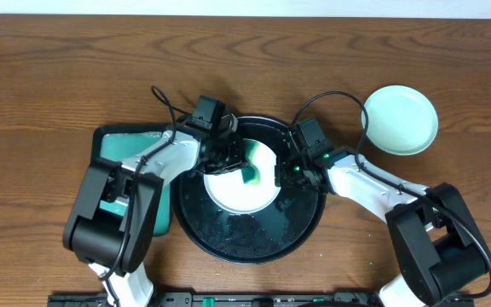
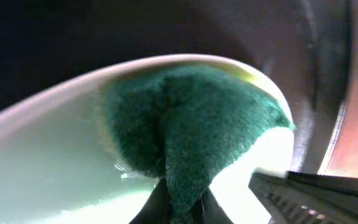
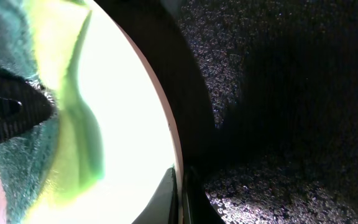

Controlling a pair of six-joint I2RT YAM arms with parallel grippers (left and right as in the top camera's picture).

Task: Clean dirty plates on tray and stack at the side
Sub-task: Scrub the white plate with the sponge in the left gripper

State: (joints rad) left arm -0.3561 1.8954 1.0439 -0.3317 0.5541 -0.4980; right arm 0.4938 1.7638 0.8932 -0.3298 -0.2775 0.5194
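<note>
My left gripper [image 1: 228, 158] is closed on a green scouring pad [image 2: 191, 130], which lies pressed against the white plate [image 1: 228, 194]. My right gripper [image 1: 286, 173] is clamped on that plate's right rim. The plate sits in the black tray [image 1: 254, 243] by the middle of the bench's near edge, with the scouring pad on it. A mint-green plate [image 1: 401, 119] lies on the bare bench just right of the tray. A teal rectangular tray [image 1: 113, 145] lies to the left.
</note>
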